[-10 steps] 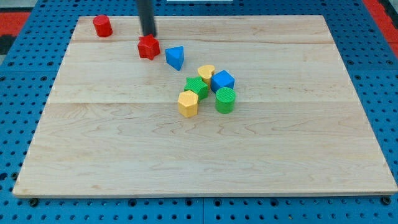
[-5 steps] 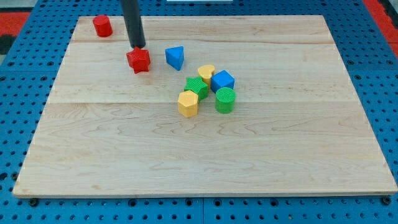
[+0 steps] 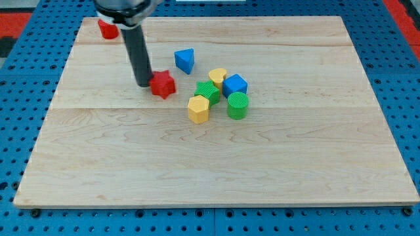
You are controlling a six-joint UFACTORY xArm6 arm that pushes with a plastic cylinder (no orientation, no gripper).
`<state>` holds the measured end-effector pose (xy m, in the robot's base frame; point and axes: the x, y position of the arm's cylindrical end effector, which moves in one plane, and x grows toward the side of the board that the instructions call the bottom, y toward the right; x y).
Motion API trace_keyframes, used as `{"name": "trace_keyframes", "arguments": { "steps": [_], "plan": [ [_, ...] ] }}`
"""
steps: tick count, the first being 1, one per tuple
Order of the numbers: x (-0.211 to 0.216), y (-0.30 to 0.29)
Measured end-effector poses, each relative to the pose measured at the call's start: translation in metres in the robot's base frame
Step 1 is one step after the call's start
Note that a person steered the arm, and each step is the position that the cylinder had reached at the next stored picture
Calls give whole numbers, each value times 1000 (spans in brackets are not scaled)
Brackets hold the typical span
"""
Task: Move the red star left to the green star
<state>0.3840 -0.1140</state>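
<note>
We are looking at the red star (image 3: 163, 84), a small, glossy, bright red block with blunt points, sitting on the wooden board (image 3: 295, 164) a little toward the board's left edge and in its upper half. We are resting my tip (image 3: 144, 84) right against the star's left side, the dark rod rising straight up from there toward the board's top left corner; the rod is carrying no jaws, so there is nothing for us to report as apart, together or clamped. To the star's right, just beside it but not touching, the green star (image 3: 208, 91) is lying, ribbed and paler on top, in the middle of a tight cluster. We are seeing a yellow hexagonal block (image 3: 198, 109) touching the green star on the side toward the bottom edge, a yellow block (image 3: 218, 77) of rounded shape pressing on it toward the top edge, a blue cube (image 3: 234, 85) beside that on the right, and a green cylinder (image 3: 237, 105) standing under the cube. A blue triangular block (image 3: 185, 60) is sitting apart, up and to the right of the red star, toward the top edge. A red cylinder (image 3: 108, 29) is standing near the top left corner, partly hidden behind the arm. Nothing is lying between the red star and the green star. No containers are showing on the board, which is resting on a blue pegboard surface (image 3: 26, 78).
</note>
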Motion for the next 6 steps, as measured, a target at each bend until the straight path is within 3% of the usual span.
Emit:
{"name": "trace_keyframes", "arguments": {
  "steps": [1, 2, 3, 5, 6],
  "plan": [
    [-36, -4],
    [-44, 36],
    [-28, 2],
    [22, 21],
    [-19, -6]
  ]
}}
